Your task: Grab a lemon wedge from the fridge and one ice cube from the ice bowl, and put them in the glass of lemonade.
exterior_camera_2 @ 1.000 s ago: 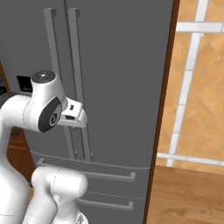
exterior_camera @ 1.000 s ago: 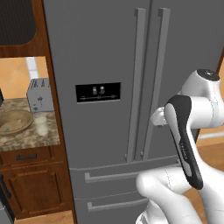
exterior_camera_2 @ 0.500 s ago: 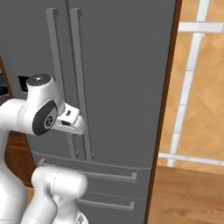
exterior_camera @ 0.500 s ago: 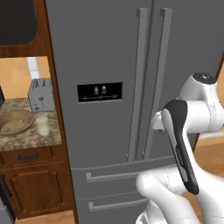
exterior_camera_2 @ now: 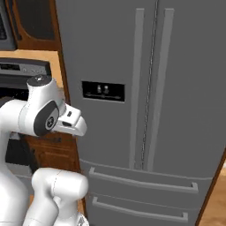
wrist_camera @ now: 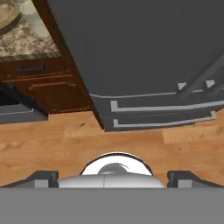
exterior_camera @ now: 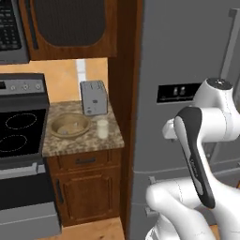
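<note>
The fridge [exterior_camera: 187, 56] [exterior_camera_2: 176, 66] is a tall dark-grey French-door unit with both doors and both drawers shut, so the lemon wedge is hidden. Left of it, on a granite counter, sit the tan ice bowl [exterior_camera: 69, 125] and the glass of lemonade [exterior_camera: 102, 128], which holds pale liquid. I cannot make out an ice cube in the bowl. My gripper [wrist_camera: 113, 178] is open with nothing between its fingers. It hangs in front of the fridge [wrist_camera: 144, 43] and looks down at the lower drawers and the wood floor.
A silver toaster [exterior_camera: 93, 97] stands behind the bowl and glass. A black stove [exterior_camera: 18, 136] adjoins the counter on the left, with wooden cabinets above and below. The fridge's long bar handles [exterior_camera_2: 150, 88] run down the door seam.
The whole picture has shifted in both base views, so the base has moved. The fridge now sits further right and the counter and stove show more fully. The gripper stays open.
</note>
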Available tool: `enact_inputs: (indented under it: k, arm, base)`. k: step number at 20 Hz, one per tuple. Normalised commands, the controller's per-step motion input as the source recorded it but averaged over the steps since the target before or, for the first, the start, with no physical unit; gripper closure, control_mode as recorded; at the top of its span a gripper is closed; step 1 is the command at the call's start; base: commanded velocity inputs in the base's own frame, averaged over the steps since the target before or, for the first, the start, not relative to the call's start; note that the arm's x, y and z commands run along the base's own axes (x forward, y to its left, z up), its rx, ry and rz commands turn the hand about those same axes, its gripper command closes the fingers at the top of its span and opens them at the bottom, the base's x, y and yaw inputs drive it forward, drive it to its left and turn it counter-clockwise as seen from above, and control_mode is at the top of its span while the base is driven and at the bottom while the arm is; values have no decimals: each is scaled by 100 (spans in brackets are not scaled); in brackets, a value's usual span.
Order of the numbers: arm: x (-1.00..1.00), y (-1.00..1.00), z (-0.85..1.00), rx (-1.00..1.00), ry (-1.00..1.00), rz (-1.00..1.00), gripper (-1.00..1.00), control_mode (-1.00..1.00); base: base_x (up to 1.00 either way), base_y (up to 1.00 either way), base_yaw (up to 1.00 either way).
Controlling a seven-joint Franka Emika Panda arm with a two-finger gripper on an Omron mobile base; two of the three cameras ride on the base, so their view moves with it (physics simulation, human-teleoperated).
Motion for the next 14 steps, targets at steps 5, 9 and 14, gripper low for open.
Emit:
enact_inputs:
  k: [5, 9, 14]
  arm:
    - [0, 0, 0, 0, 0, 0, -100, 100]
    - [0, 0, 0, 0, 0, 0, -100, 100]
    - [0, 0, 0, 0, 0, 0, -100, 100]
  base:
    - [5, 100, 0]
    - [38, 99, 0]
    - [80, 34, 3]
